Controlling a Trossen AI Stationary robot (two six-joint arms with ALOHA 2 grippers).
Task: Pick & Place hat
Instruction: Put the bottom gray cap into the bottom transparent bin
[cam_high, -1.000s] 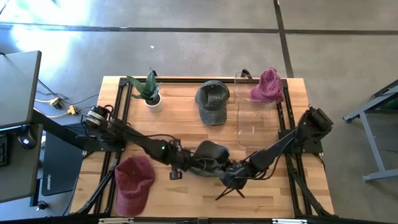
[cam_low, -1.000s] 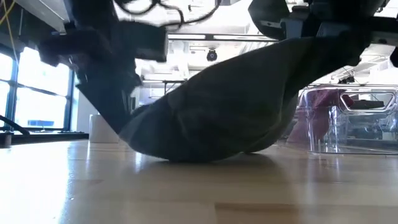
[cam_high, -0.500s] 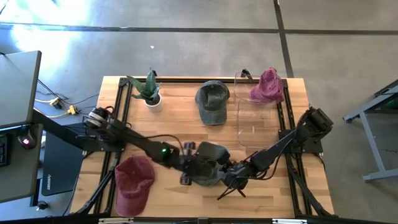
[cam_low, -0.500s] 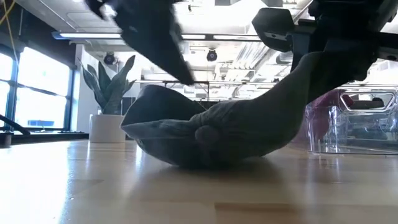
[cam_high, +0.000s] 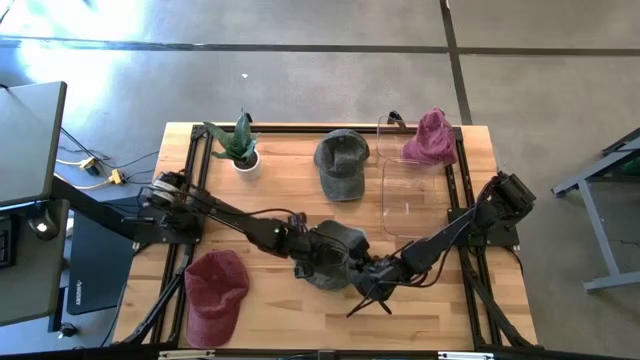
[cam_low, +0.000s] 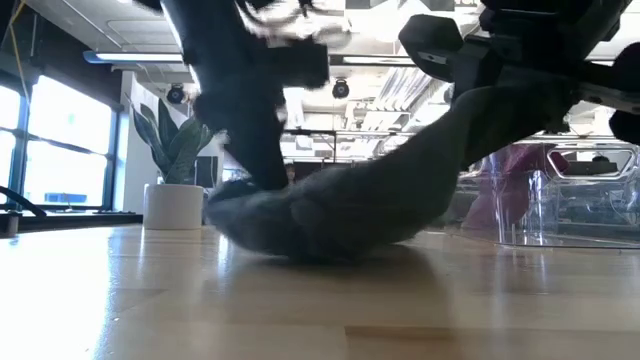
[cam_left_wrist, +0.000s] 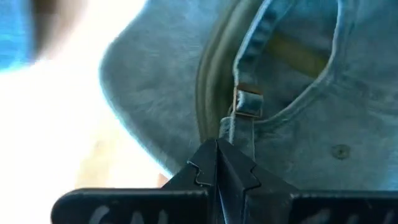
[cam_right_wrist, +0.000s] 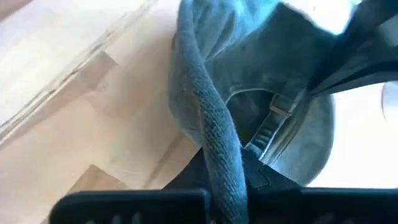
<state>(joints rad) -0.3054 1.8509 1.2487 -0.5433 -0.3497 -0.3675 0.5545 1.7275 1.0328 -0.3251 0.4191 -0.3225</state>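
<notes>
A dark blue-grey hat (cam_high: 338, 250) lies crumpled on the wooden table, near the middle and toward the near edge. My left gripper (cam_high: 312, 262) is shut at the hat's left side, next to the back strap and buckle (cam_left_wrist: 249, 106). My right gripper (cam_high: 368, 278) is shut on the hat's right side. In the low view the cloth rises from the table toward my right gripper (cam_low: 500, 95), and my left gripper (cam_low: 262, 180) stands down on the hat's other end. My left gripper meets the hat with its shut fingertips (cam_left_wrist: 217, 152) at the rim beside the back strap (cam_left_wrist: 229, 127), slanting down from the table's left. Whether any cloth is caught between the tips, I cannot tell. That end of the hat rests on the table. My right gripper pinches the hat's rolled rim (cam_right_wrist: 217, 134) between its two fingers, slanting down from the table's right. The rim runs along the fingers and in between them. That side is lifted off the table while the hat's other side (cam_low: 270, 225) rests on the wood.
A grey-green hat (cam_high: 340, 165) lies at the far middle. A pink hat (cam_high: 428, 138) sits at the far end of a clear bin (cam_high: 410, 205) on the right. A red hat (cam_high: 215, 292) lies near left, a potted plant (cam_high: 238, 148) far left, and a small black stand (cam_high: 368, 308) near the front edge.
My left gripper has gone toward the table's right, from beside the hat onto its left end, staying shut. The hat's left part, raised half a second ago, is now pushed down and bunched, while its right side stays lifted in my right gripper.
</notes>
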